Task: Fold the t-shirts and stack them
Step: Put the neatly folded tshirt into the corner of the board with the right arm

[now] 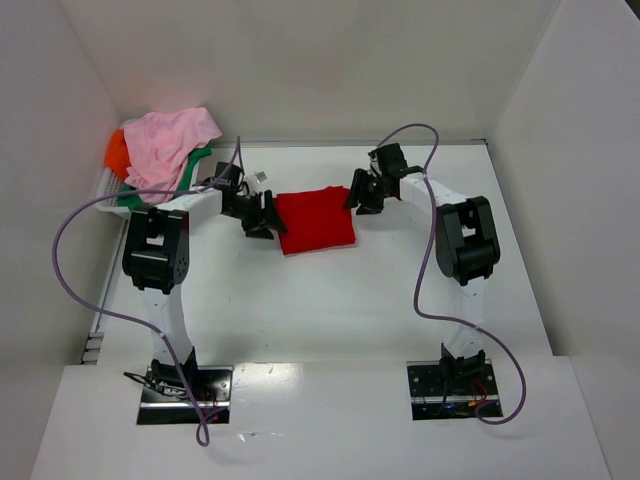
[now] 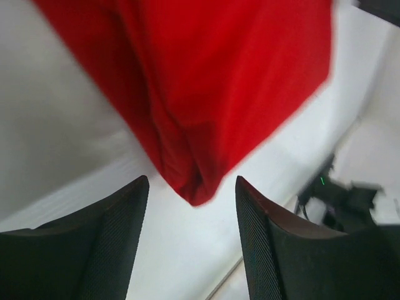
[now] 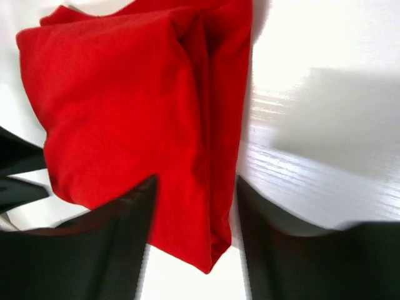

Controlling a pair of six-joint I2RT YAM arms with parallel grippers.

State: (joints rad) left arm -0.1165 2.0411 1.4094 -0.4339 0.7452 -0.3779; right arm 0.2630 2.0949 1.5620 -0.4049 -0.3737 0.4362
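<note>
A bright red t-shirt [image 1: 316,218] lies folded into a small rectangle on the white table, between the two grippers. My left gripper [image 1: 268,222] is open at its left edge; in the left wrist view a folded corner of the red shirt [image 2: 206,94] lies between the spread fingers [image 2: 112,237], not pinched. My right gripper [image 1: 358,194] is open at the shirt's upper right corner; in the right wrist view the shirt's corner [image 3: 187,187] lies between the open fingers [image 3: 94,250], not pinched. A pile of pink [image 1: 170,140], green [image 1: 195,158] and orange [image 1: 117,152] shirts sits at the back left.
White walls [image 1: 300,60] close in the table at the back and both sides. The pile rests on a white rack [image 1: 108,185] at the left edge. Purple cables [image 1: 70,230] loop from each arm.
</note>
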